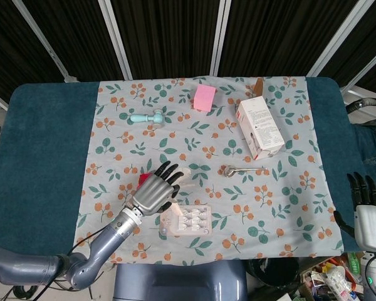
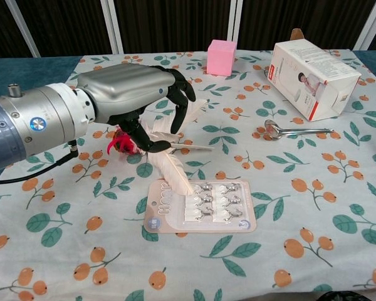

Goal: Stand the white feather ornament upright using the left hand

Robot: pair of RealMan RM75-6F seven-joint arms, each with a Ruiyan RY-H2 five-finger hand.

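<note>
One white feather ornament is lying flat on the surface, and the left hand is curling its half-spread fingers over it, not yet touching the plumes.

We see the left hand over the feather ornament, the blister card nearer, box far right, spoon before it.

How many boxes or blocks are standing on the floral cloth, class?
2: the pink block at the far middle of the cloth, and the white carton lying to its right, near the far right corner. None seems hidden.
</note>
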